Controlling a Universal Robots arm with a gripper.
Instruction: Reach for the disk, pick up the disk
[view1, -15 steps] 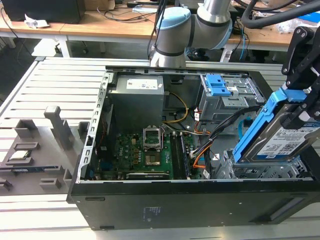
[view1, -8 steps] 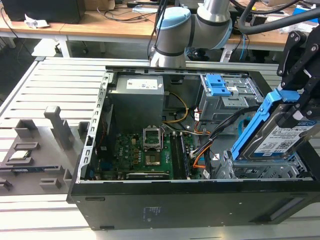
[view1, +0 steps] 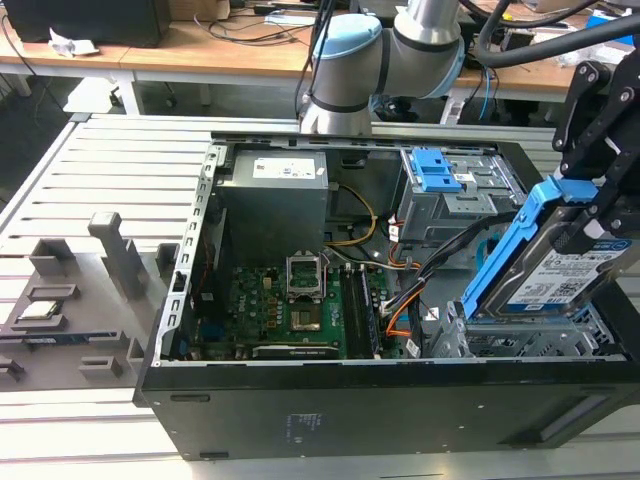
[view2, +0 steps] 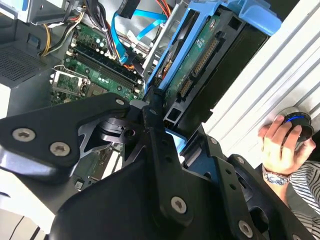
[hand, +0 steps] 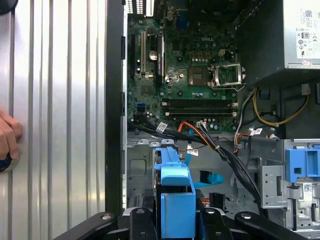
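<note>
black gripper (view1: 590, 215) clamped on the disk (view1: 560, 275)

open computer case (view1: 300, 420) lies on the slatted table (view1: 100, 170); the disk in its blue frame tilts up above the case's drive cage (view1: 520, 340) at the exterior view's right. a hand (view2: 282, 145) rests on the table beside the case.

Even bright light; glare on slatted desk (view2: 280, 65) beside dim pc case (view1: 350, 400) interior, near black parts blurred
</note>
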